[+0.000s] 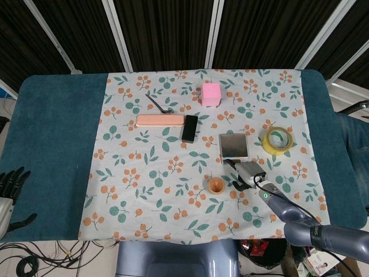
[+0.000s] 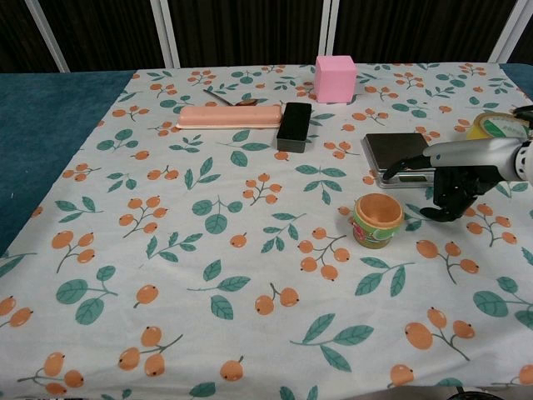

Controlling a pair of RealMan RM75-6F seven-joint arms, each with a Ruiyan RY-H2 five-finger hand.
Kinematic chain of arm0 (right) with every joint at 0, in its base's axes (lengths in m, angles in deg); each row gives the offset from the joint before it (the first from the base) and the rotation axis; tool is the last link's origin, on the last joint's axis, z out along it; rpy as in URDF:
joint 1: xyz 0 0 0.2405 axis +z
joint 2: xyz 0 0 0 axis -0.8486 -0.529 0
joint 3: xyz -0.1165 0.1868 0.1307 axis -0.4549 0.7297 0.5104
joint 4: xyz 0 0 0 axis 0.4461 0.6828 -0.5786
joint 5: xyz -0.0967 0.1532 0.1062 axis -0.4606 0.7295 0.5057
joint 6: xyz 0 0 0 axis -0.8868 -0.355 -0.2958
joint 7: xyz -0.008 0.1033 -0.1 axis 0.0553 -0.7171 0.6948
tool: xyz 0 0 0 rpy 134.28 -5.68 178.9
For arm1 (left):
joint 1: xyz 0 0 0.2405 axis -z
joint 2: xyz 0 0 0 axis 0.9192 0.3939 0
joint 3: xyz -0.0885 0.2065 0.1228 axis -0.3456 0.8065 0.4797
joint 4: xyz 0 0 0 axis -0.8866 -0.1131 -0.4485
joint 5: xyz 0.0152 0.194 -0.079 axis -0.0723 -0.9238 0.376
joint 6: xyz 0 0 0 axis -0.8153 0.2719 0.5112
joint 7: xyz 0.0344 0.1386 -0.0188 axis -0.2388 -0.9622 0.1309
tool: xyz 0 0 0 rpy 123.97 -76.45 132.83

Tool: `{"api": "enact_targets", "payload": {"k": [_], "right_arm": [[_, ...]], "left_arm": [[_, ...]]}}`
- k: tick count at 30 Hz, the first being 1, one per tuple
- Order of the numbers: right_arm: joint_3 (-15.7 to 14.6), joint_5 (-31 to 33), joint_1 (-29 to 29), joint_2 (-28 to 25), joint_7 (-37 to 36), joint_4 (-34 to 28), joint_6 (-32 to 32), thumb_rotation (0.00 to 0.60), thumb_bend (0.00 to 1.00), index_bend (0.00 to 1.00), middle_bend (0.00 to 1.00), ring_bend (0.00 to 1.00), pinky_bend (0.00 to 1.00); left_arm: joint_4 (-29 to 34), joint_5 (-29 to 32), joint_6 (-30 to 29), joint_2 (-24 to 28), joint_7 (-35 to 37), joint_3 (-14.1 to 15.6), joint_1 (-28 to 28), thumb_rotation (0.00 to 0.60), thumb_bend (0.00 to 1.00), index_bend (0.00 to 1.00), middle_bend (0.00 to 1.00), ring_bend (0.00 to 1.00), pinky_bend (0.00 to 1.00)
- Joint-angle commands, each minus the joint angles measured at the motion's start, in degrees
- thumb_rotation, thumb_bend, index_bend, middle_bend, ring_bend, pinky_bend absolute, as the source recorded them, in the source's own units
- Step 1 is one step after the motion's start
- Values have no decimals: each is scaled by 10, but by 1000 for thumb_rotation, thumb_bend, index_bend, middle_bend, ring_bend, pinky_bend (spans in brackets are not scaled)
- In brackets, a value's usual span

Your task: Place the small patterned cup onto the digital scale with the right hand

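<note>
The small patterned cup (image 1: 216, 185) (image 2: 376, 219) stands upright on the floral cloth, orange inside with a green band. The digital scale (image 1: 233, 146) (image 2: 398, 156) lies just behind it and to the right, with nothing on its silver plate. My right hand (image 1: 248, 173) (image 2: 456, 182) is down on the cloth to the right of the cup, just in front of the scale. One dark finger points out to the scale's front edge with the thumb apart, holding nothing and not touching the cup. My left hand (image 1: 10, 186) is held above the table's left part with its fingers spread and nothing in it.
A yellow tape roll (image 1: 277, 140) (image 2: 498, 126) sits right of the scale. Behind are a black box (image 1: 189, 127) (image 2: 294, 127), a long pink case (image 1: 160, 120) (image 2: 230, 116), a pink cube (image 1: 210, 93) (image 2: 336, 78) and a dark utensil (image 1: 158, 104).
</note>
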Motion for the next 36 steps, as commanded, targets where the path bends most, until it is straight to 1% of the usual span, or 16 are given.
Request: {"api": "enact_targets", "payload": {"k": [1,33,36], "right_arm": [[0,1,0,0,-1,0,1,600,449,115,1000,1000,1000],[-3,3,5,1,-1,4,7,600,448,116,1000,1000,1000],[-4,3,5,1,-1,4,8,600,449,130,1000,1000,1000]], "left_arm": [[0,0,0,0,0,0,0,600,123,7,0,0,0],[2,2,2,1,-1,0,0,600,124,9,0,0,0],[2,2,2,1,-2,0,0,600,124,10,0,0,0]]}}
